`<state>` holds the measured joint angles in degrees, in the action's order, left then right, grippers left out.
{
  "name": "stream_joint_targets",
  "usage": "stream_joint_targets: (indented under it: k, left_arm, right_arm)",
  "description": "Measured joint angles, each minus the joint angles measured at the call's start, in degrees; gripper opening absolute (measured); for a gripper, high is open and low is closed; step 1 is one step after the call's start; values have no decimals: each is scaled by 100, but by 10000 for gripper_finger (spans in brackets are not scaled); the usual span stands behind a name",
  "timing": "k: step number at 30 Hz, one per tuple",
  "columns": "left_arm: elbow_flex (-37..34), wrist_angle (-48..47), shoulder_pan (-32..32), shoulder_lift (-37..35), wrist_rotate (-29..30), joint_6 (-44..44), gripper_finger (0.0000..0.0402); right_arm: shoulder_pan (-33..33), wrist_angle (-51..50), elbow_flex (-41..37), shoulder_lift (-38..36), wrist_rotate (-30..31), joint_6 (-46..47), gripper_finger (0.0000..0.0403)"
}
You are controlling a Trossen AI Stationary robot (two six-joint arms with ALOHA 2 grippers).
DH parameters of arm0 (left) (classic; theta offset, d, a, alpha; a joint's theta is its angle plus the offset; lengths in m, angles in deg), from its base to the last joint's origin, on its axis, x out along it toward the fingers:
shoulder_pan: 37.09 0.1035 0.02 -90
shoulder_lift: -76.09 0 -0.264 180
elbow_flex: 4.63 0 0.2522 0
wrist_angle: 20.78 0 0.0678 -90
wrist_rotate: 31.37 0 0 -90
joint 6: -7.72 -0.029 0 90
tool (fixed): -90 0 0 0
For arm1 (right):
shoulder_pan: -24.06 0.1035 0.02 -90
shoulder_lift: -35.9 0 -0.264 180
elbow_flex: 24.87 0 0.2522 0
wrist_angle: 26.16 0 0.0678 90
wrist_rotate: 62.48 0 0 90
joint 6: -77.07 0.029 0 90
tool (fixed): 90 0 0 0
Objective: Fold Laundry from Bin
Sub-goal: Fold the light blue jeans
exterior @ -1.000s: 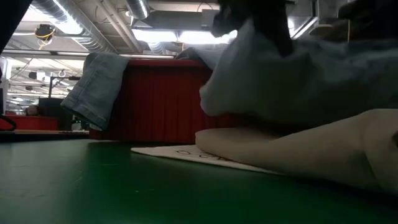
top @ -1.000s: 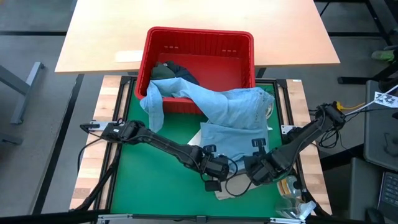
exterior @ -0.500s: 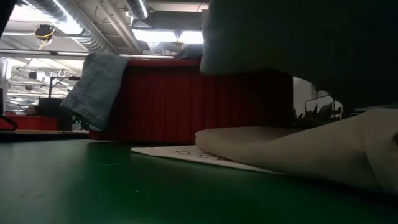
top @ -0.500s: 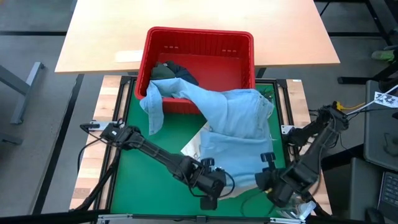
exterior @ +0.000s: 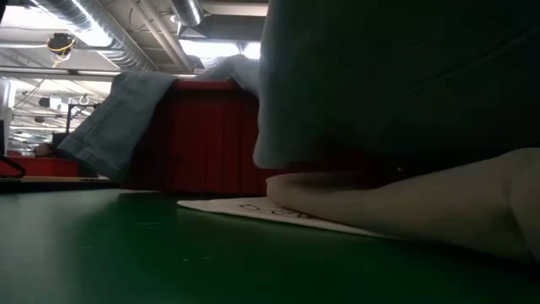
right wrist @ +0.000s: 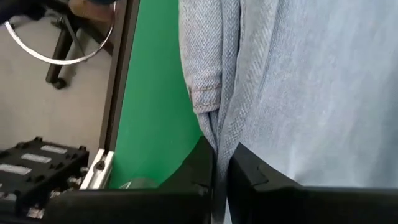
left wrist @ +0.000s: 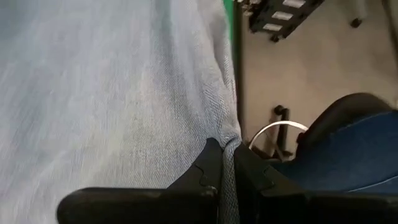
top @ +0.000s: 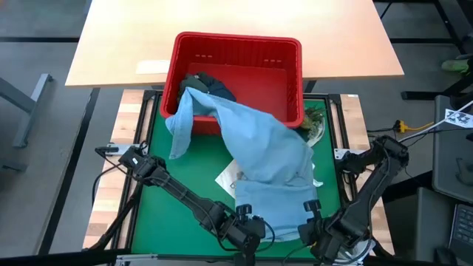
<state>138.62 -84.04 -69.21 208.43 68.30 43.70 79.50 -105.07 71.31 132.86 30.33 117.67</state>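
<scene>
1. The table has a green mat on top, and a bare wooden table stands behind it at the far side.
2. The red bin sits at the far edge of the green table, about in the middle, its near wall facing the arms. In the low view its ribbed red wall shows behind the hanging cloth.
3. The light blue shirt stretches from inside the bin, over the bin's near rim and across the table to the near edge. One sleeve hangs over the bin's left near corner. In the low view the shirt fills the upper right, lifted off the surface.
4. A dark garment lies in the bin's near left part, partly under the shirt.
5. A white bag with printing lies flat on the table, mostly covered by the shirt; only one corner peeks out.
6. The left gripper is at the near edge, its fingers clamped tight on the shirt's hem, as the left wrist view shows.
7. The right gripper is just beside it along the same near edge, fingers pinched shut on a fold of the shirt.
</scene>
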Motion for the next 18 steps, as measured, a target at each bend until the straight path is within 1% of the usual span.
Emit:
stream_joint_targets:
  k: [9, 13, 18]
  left_arm:
    - [0, 71, 1, 113, -225, -31, 11]
    - [0, 68, 3, 113, -286, -35, 27]
    - [0, 41, -15, 111, -424, -37, 54]
  right_arm:
    - [-9, -6, 0, 152, -72, -55, 20]
    - [-9, 60, -2, 154, -81, -55, 24]
    - [-7, 68, -9, 156, -113, -55, 41]
